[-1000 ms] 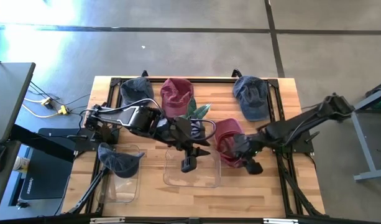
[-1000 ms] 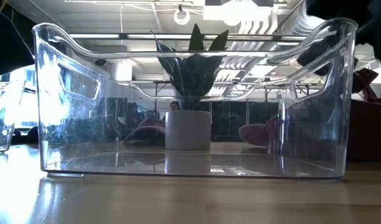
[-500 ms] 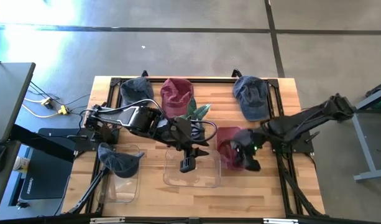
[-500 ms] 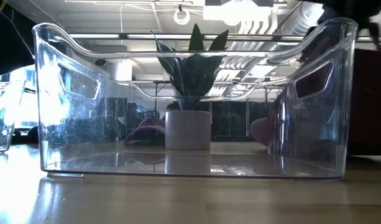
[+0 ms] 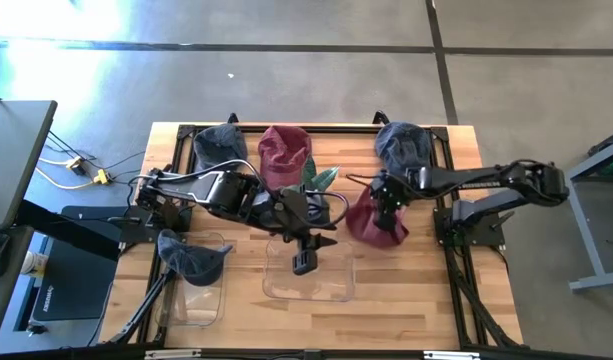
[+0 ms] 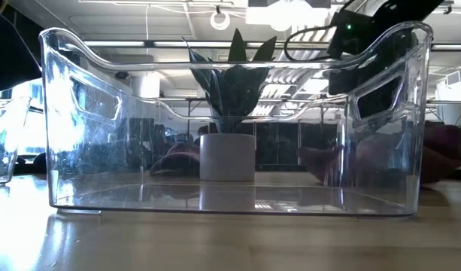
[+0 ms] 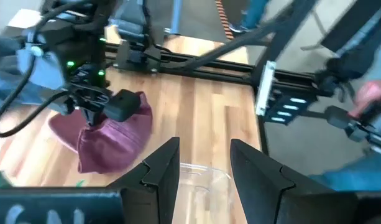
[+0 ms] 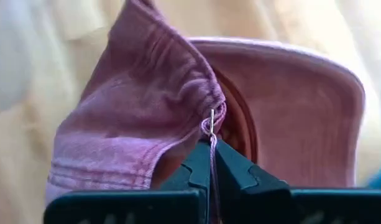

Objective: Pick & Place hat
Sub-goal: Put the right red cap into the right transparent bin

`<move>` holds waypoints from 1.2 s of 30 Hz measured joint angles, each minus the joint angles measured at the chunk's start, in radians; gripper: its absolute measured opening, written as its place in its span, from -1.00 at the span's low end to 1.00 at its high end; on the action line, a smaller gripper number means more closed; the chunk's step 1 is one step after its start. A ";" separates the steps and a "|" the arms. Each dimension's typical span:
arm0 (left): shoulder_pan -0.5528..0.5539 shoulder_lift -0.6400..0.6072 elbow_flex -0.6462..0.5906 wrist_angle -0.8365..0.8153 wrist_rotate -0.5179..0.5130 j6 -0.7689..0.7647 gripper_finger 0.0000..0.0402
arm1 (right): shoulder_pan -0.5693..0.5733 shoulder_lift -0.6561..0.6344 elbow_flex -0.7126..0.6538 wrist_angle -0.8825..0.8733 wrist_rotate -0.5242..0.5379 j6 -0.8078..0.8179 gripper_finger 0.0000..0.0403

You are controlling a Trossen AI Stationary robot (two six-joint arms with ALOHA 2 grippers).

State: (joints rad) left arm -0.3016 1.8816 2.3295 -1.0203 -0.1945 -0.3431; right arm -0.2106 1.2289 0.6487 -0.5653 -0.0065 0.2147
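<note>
A maroon hat [image 5: 378, 226] is at the table's right of centre, with my right gripper [image 5: 386, 197] shut on it from above. In the left wrist view the hat [image 7: 112, 140] sags below that gripper [image 7: 94, 115], and its lower part looks to lie on the wood. Its brim [image 8: 314, 93] shows in the right wrist view. My left gripper [image 5: 304, 262] hangs open over a clear bin [image 5: 276, 290] at the near middle, with nothing between its fingers. My right gripper pinches the gathered hem of the hat's crown opening [image 8: 210, 124] between its two fingers. The fingers come from above, pointing down. The hat hangs slack below them, crown on one side and brim on the other, its lower part [image 7: 97, 158] seemingly on the table.
A second clear bin [image 5: 201, 300] at the near left holds a navy hat [image 5: 191, 258]. Along the far edge lie a navy hat [image 5: 218, 145], a maroon hat [image 5: 286, 155] and another navy hat [image 5: 404, 155]. A potted plant [image 5: 321, 180] stands behind the middle bin.
My right gripper has shut on the maroon hat and gone down and toward the table's far edge. The hat, flat on the table before, is drawn up into a bunched heap below the fingers and has shifted toward the far edge with them.
</note>
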 joint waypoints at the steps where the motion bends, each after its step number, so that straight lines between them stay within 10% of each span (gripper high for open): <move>1: 0.000 0.000 0.000 0.001 -0.012 -0.002 -0.32 | -0.012 0.000 -0.002 0.007 0.016 -0.017 -0.95; 13: 0.001 0.000 0.000 0.063 -0.136 -0.002 -0.32 | -0.105 0.003 -0.071 0.054 0.136 -0.145 -0.46; 21: 0.016 0.000 0.000 0.076 -0.133 -0.002 -0.32 | -0.124 -0.006 0.145 -0.236 0.129 -0.075 -0.01; 36: 0.027 0.000 0.000 0.066 -0.059 0.045 -0.32 | 0.043 0.013 0.060 -0.060 -0.309 0.025 -0.47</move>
State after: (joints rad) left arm -0.2749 1.8820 2.3291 -0.9546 -0.2532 -0.2985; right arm -0.1677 1.2419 0.7084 -0.6257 -0.3158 0.2401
